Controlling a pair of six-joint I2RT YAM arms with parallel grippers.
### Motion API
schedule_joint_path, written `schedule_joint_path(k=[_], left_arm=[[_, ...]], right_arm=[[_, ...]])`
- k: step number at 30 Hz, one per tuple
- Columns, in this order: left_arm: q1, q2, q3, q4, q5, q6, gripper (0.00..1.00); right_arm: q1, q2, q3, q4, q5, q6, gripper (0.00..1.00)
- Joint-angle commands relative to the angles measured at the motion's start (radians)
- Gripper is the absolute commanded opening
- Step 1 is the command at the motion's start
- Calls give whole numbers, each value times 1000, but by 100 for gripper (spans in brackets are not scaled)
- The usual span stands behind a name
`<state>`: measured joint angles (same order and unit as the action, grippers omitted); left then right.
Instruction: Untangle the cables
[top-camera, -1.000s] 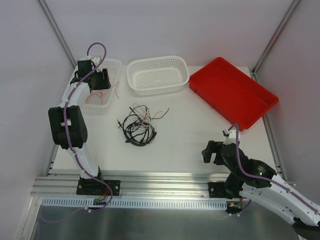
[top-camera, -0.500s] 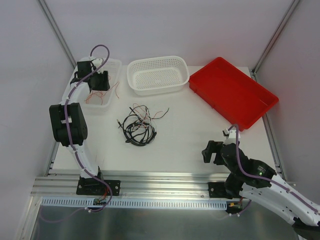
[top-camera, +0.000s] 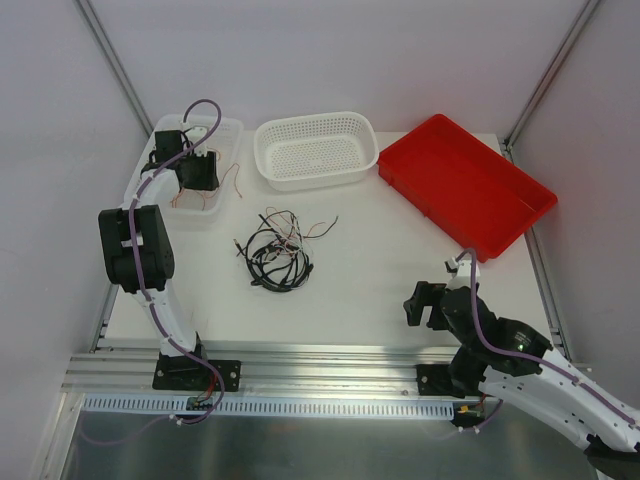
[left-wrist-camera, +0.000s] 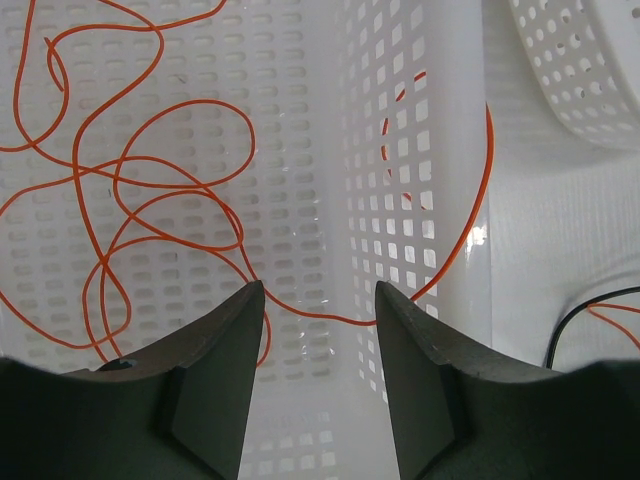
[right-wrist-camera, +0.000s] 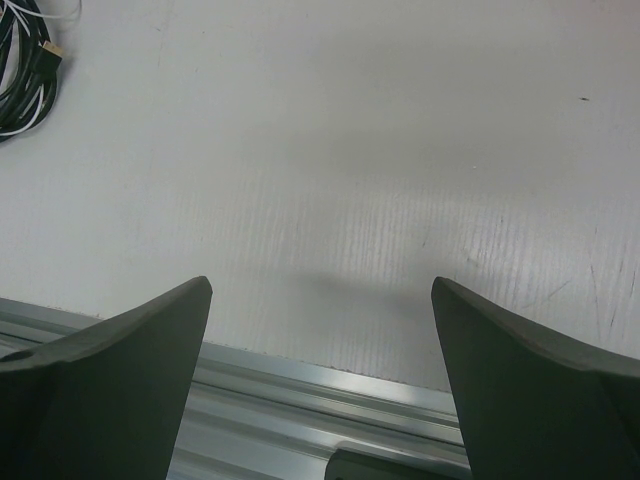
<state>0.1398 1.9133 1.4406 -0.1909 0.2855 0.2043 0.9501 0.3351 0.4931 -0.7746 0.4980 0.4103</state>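
A tangle of black, white and red-orange cables (top-camera: 278, 252) lies mid-table; its edge shows at the top left of the right wrist view (right-wrist-camera: 25, 60). A loose red-orange cable (left-wrist-camera: 150, 190) lies in the clear perforated bin (top-camera: 215, 135) at the back left and hangs over its right wall (left-wrist-camera: 400, 180). My left gripper (top-camera: 196, 172) (left-wrist-camera: 318, 300) is open and empty above that bin, with the cable passing just beyond its fingertips. My right gripper (top-camera: 428, 303) (right-wrist-camera: 320, 290) is open and empty over the table's near right edge.
A white perforated basket (top-camera: 316, 150) stands at the back centre, its rim in the left wrist view (left-wrist-camera: 580, 70). A red tray (top-camera: 465, 185) sits at the back right. An aluminium rail (right-wrist-camera: 300, 385) runs along the table's near edge.
My left gripper has moved lower over the clear bin. The right arm and the tangle have not moved.
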Motion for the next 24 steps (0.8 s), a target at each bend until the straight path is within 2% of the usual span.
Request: schedule_joint_path(k=[1,6,24], left_arm=[[15,-19,-9,30,23,26,48],[33,-56,-39,60,3,-19,48],[47,-161,-117,97,90,33,50]], right_arm=[[6,13,-4,17,24,1,97],[6,13,-4,17,24,4,97],[4,-11,-7,9,25,12,97]])
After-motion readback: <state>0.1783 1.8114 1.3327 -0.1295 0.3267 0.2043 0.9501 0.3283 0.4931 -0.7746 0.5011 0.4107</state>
